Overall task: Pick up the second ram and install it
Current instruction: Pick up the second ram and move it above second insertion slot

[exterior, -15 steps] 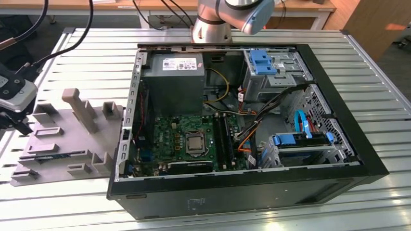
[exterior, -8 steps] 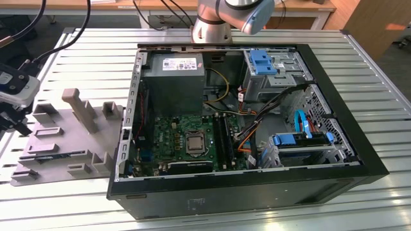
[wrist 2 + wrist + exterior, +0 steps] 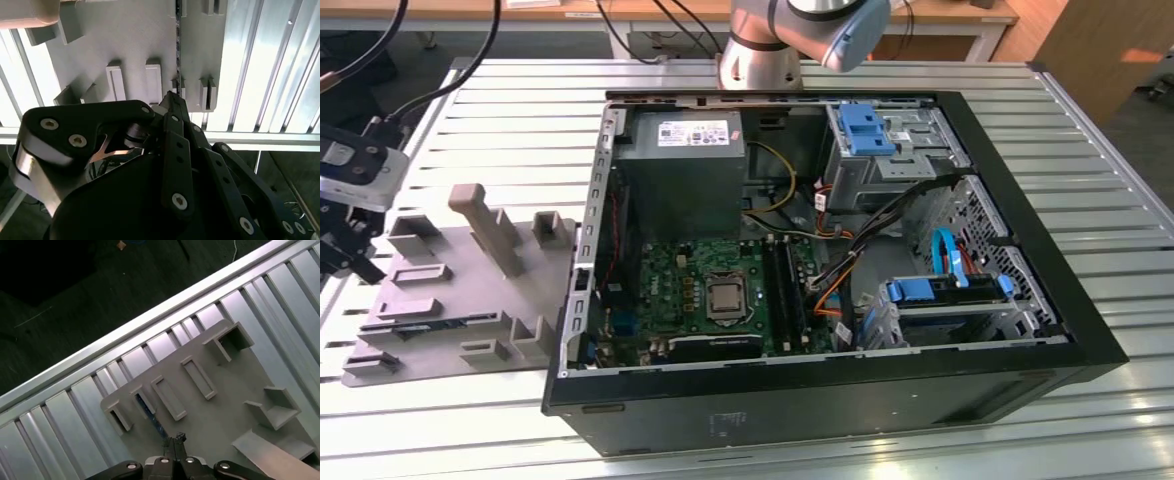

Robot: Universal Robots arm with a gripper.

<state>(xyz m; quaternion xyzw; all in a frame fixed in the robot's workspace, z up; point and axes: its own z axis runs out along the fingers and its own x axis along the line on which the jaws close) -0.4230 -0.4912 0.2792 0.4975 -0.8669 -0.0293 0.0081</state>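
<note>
Hand [image 3: 354, 262] at the exterior view's far left, hanging over the outer edge of the grey holder plate [image 3: 467, 290], above it and clear of it. Fingertips drawn right together in both wrist views, no gap between them, nothing gripped.

Second ram [image 3: 434, 324] not lifted: standing on its long edge in the narrow slot low on the holder plate, dark with a pale label strip. In the first wrist view, a thin blue-green strip [image 3: 150, 412] between two low grey blocks, with the hand [image 3: 176, 438] lined up over its nearer end. In the second wrist view, edge-on, a dark line [image 3: 177, 45] running away from the black finger linkage of the hand [image 3: 171, 97]. Contact between fingertips and stick: cannot tell from the wrist views.

Holder plate flat on the slatted metal desk [image 3: 494, 110], just beside the open computer case [image 3: 854, 410], on the exterior view's left of it. Case on its side, open face up. Inside: green motherboard [image 3: 680, 285], processor socket [image 3: 724, 297] near its middle, long black memory slots [image 3: 787, 290] just to the exterior view's right of the socket, grey power supply [image 3: 680, 165] beyond the board, blue drive carriers [image 3: 867, 128] on the exterior view's right. Arm base [image 3: 781, 40] on the desk behind the case.
</note>
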